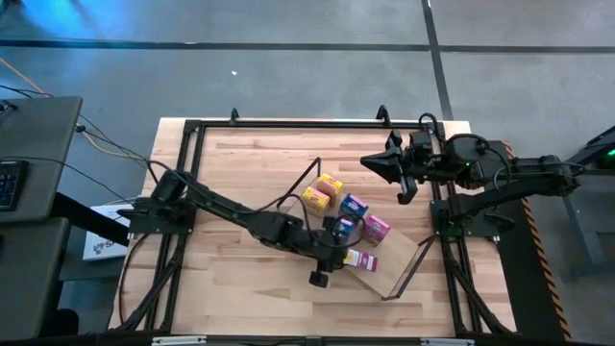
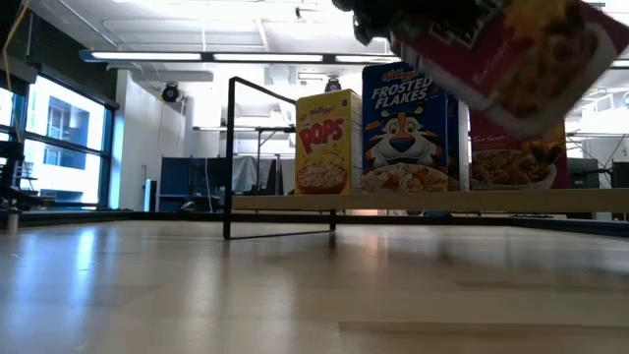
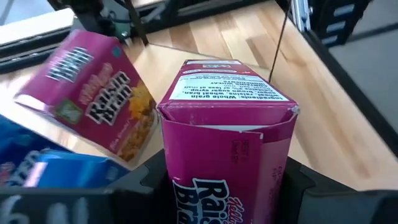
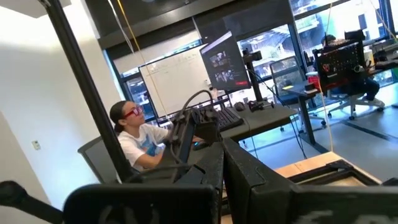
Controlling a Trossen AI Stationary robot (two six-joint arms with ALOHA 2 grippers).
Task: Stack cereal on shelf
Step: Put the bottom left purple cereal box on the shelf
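My left gripper (image 1: 338, 256) is shut on a pink cereal box (image 3: 224, 180), which hangs tilted above the table in the low view (image 2: 531, 54). The shelf (image 1: 399, 272) lies slanted across the table, and its board shows level in the low view (image 2: 432, 202). On it stand two yellow boxes (image 1: 324, 190), two blue boxes (image 1: 350, 215) and a second pink box (image 1: 377, 228), each on its bottom end. My right gripper (image 1: 373, 162) hovers shut near the table's far edge, away from the boxes. My left gripper pinches the pink cereal box between its two fingers (image 3: 297, 186), one on each broad face, near the end with the folded top flap (image 3: 227, 93). The box is lifted clear of the table and tilted, above the shelf's near end.
Black wire frames rise at the shelf's short ends (image 2: 234, 157) (image 1: 408, 267). A black metal frame (image 1: 192, 130) borders the tabletop. The table's left half (image 1: 221, 279) is bare wood. A seated person (image 4: 134, 134) shows in the room beyond the table.
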